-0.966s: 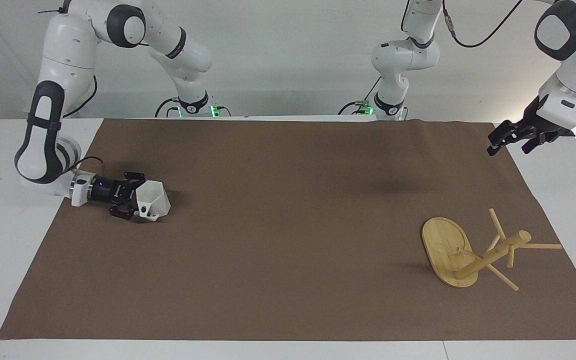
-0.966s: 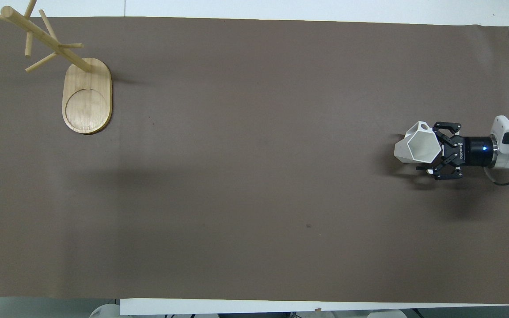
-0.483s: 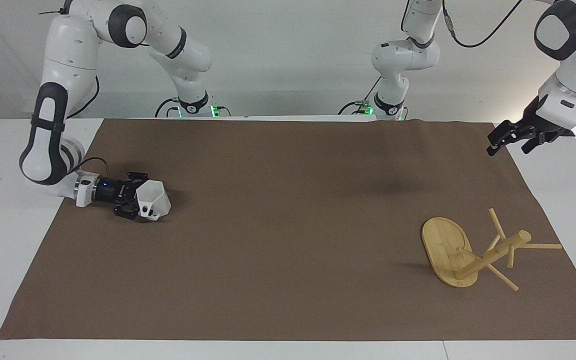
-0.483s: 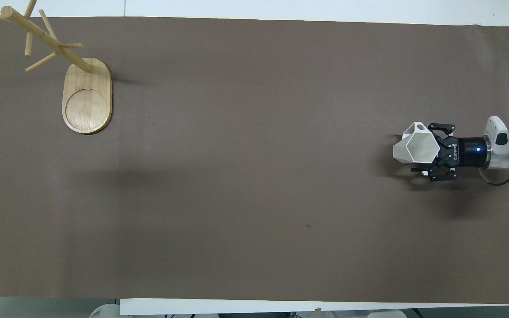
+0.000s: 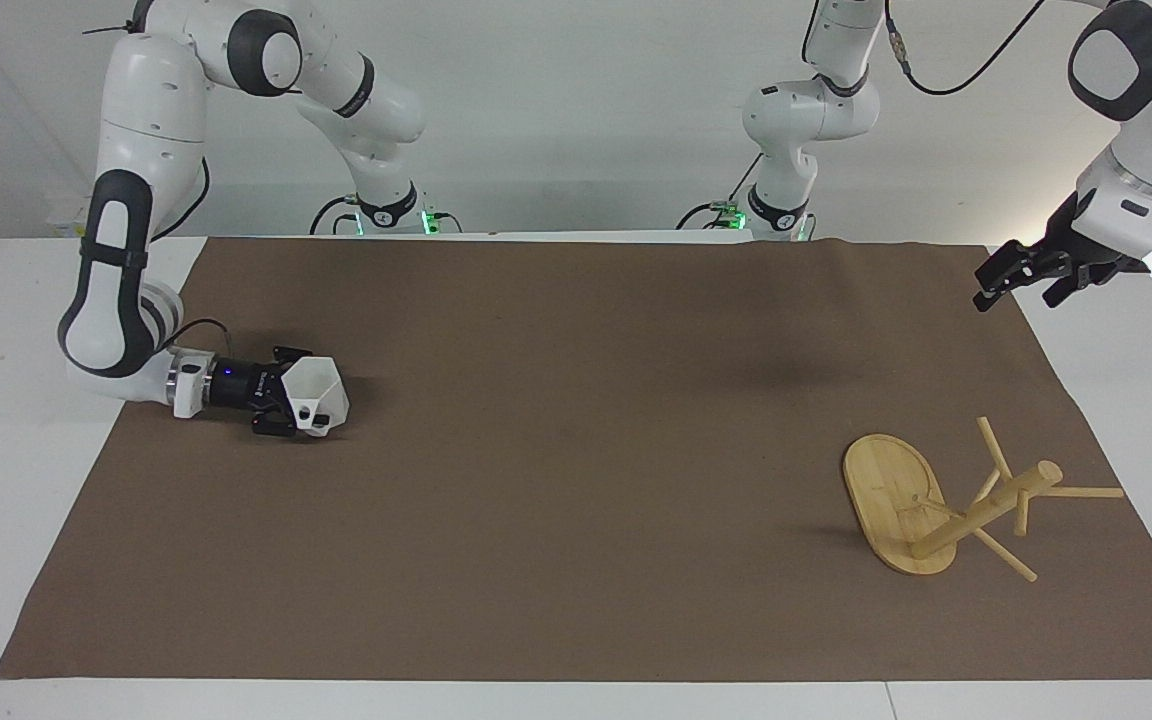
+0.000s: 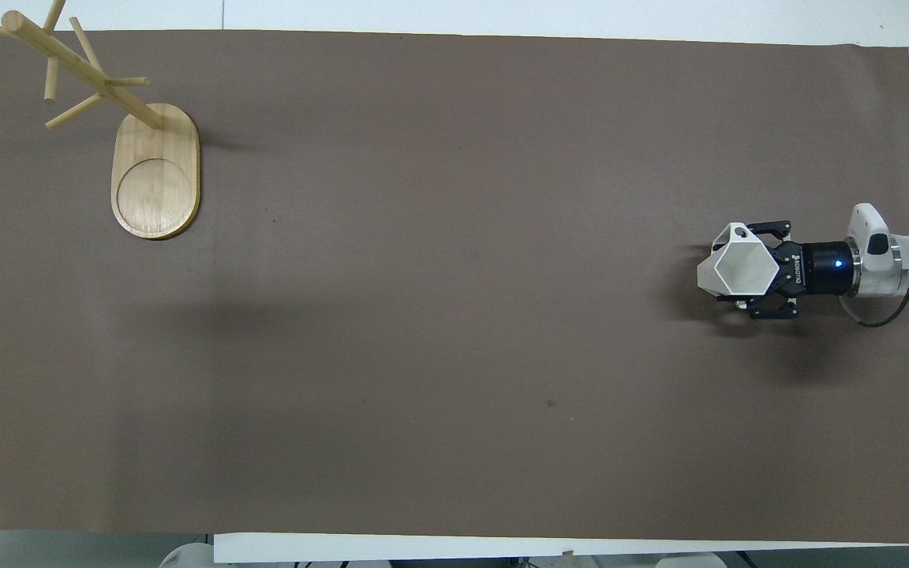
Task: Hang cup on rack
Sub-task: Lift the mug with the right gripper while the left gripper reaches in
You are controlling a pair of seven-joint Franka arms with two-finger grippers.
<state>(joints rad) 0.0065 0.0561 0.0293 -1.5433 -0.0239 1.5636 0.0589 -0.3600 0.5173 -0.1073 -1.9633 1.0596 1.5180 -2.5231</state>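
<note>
The white faceted cup (image 5: 316,392) is low over the brown mat at the right arm's end of the table, and its handle with holes points away from the robots. My right gripper (image 5: 286,400) lies level and is closing around the cup; in the overhead view (image 6: 754,270) the cup (image 6: 738,267) shows its open mouth upward. The bamboo rack (image 5: 986,508) stands on its oval base (image 5: 886,490) at the left arm's end, with its pegs bare; the overhead view also shows the rack (image 6: 80,67). My left gripper (image 5: 1018,280) is open and waits in the air over the mat's edge, apart from the rack.
The brown mat (image 5: 576,480) covers most of the white table. The two arm bases stand at the robots' edge of the mat.
My right gripper has turned the cup so that its mouth faces more upward, and has shifted it slightly toward the table's middle. The left arm and the rack have not moved.
</note>
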